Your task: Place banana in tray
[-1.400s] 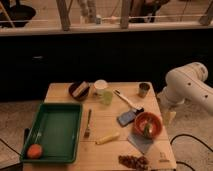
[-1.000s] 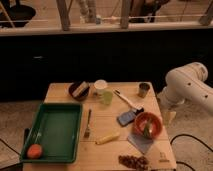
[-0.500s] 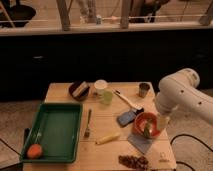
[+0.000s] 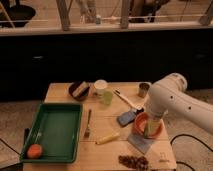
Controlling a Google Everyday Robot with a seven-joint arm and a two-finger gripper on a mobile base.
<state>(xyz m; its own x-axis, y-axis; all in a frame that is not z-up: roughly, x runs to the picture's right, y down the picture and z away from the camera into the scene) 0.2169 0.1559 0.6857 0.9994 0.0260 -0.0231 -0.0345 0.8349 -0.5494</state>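
The banana [image 4: 107, 138], small and pale yellow, lies on the wooden table [image 4: 60, 92] near its front edge, just right of the fork [image 4: 88, 124]. The dark-green tray [image 4: 55, 127] fills the table's left side, with a round orange fruit [image 4: 34, 150] in its near corner. My white arm reaches in from the right. My gripper [image 4: 150, 129] hangs high over the orange bowl [image 4: 139, 131], open with nothing in it, well to the right of the banana.
A dark bowl [image 4: 79, 90], a white cup [image 4: 100, 86], a green cup [image 4: 107, 97], a metal cup [image 4: 144, 89] and a white-handled utensil [image 4: 127, 100] stand at the back. A blue object [image 4: 127, 118], a grey cloth [image 4: 140, 144] and brown bits [image 4: 132, 161] lie near the bowl.
My arm has swung in from the right edge towards the table's middle, bringing the gripper over the orange bowl. The banana and the tray have not moved.
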